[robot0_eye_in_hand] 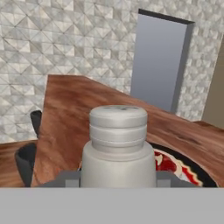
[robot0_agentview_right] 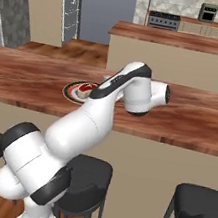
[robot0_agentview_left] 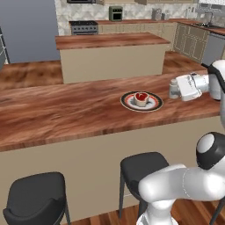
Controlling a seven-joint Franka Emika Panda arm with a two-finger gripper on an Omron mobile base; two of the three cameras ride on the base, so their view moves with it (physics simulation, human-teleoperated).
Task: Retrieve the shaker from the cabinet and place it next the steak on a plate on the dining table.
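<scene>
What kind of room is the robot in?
It looks like a home kitchen, a computer-drawn one. There's a stove at the back wall, a long wooden dining table with black stools, and a plate holding a steak.

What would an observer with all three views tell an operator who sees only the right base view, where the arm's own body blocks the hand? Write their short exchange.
Operator: My arm hides the hand. Is anything in the gripper?
Observer: Yes. In the hand view the gripper is shut on the shaker, which stands upright between the fingers.
Operator: Where is it relative to the plate?
Observer: In the left base view the shaker is over the dining table, just to the right of the plate and apart from its rim. The steak sits in the plate's middle.
Operator: Has it touched down?
Observer: I cannot tell; its base is hidden in the hand view.
</scene>
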